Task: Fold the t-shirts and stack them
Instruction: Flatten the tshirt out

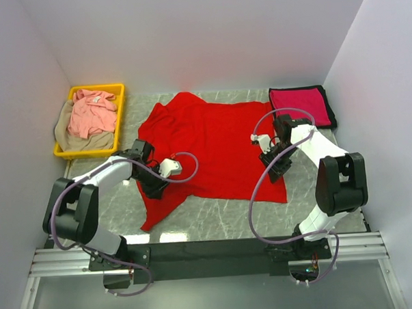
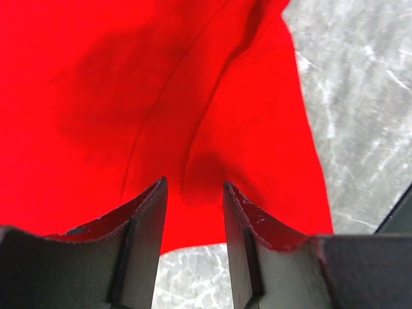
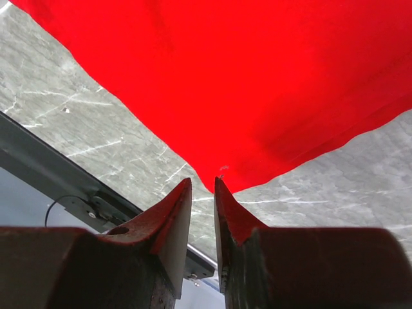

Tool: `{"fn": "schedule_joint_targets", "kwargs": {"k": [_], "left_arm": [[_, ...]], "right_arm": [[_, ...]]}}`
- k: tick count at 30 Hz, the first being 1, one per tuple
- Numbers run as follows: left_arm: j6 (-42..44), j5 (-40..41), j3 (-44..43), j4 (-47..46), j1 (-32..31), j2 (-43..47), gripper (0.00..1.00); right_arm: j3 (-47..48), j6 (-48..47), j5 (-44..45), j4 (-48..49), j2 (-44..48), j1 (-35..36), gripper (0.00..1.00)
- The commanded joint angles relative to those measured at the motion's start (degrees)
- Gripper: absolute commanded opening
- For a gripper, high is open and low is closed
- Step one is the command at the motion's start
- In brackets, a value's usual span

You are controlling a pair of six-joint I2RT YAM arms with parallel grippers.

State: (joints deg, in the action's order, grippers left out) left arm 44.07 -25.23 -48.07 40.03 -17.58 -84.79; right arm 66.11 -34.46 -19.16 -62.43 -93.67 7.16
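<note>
A bright red t-shirt (image 1: 219,140) lies spread over the middle of the marble table (image 1: 222,222). My left gripper (image 1: 155,189) sits at its left edge, over a lower flap. In the left wrist view it (image 2: 193,185) is open, with red cloth (image 2: 161,96) ahead and its hem and bare marble in the gap. My right gripper (image 1: 274,175) is at the shirt's right side. Its jaws (image 3: 202,181) stand narrowly apart with only marble between them, and a corner of the red cloth (image 3: 257,77) ends just at the right fingertip (image 3: 225,199). A folded crimson-magenta t-shirt (image 1: 299,104) lies back right.
A yellow bin (image 1: 97,87) at the back left holds a salmon pink t-shirt (image 1: 91,113) on top of a tan one (image 1: 72,138). White walls close in both sides and the back. The table's metal edge rail (image 3: 64,174) runs near my right gripper.
</note>
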Motion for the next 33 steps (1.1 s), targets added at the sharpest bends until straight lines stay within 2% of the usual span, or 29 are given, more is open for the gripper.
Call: {"fn": "schedule_joint_targets", "kwargs": {"k": [1, 3, 6, 13, 19, 23, 24, 27, 28, 31, 33], "left_arm": [[0.92, 0.1, 0.09, -1.37, -0.26, -1.51, 0.45], [2.76, 0.01, 0.61, 0.21, -0.43, -1.43, 0.46], [4.52, 0.54, 1.4, 1.1, -0.52, -0.46, 0.41], [9.53, -4.73, -2.28, 11.63, -1.66, 2.26, 0.06], [7.79, -9.04, -6.59, 14.2, -7.36, 2.7, 0.01], [1.3, -9.4, -8.17, 10.69, -17.19, 1.74, 0.01], [0.15, -8.79, -8.87, 9.72, -17.74, 1.48, 0.01], [-1.8, -6.25, -8.45, 8.93, -16.35, 1.65, 0.09], [-1.54, -5.54, -7.74, 8.49, -15.3, 2.17, 0.2], [3.53, -5.35, -7.82, 11.1, -7.15, 1.75, 0.39], [6.27, -5.26, -10.18, 14.01, -4.49, -0.19, 0.46]], "right_arm": [[0.6, 0.97, -0.36, -0.41, 0.68, 0.14, 0.28], [0.25, 0.97, 0.08, -0.23, 0.94, 0.22, 0.28], [0.25, 0.97, 0.61, -0.14, 0.77, 0.22, 0.28], [0.25, 0.44, 1.49, 0.47, 0.15, -0.04, 0.27], [0.43, 0.27, 1.32, 0.39, -0.64, -0.39, 0.25], [0.78, 0.09, 1.58, 0.12, -0.99, -0.39, 0.25], [0.95, 0.09, 1.75, -0.14, -1.08, -0.39, 0.25], [1.66, -0.35, 1.84, -0.85, -1.08, -0.48, 0.25], [2.09, -0.35, 1.84, -0.93, -1.17, -0.57, 0.25], [2.36, -0.17, 1.14, -1.64, -1.69, -0.48, 0.27], [2.36, -0.17, 1.05, -1.38, -1.87, -0.48, 0.31]]}}
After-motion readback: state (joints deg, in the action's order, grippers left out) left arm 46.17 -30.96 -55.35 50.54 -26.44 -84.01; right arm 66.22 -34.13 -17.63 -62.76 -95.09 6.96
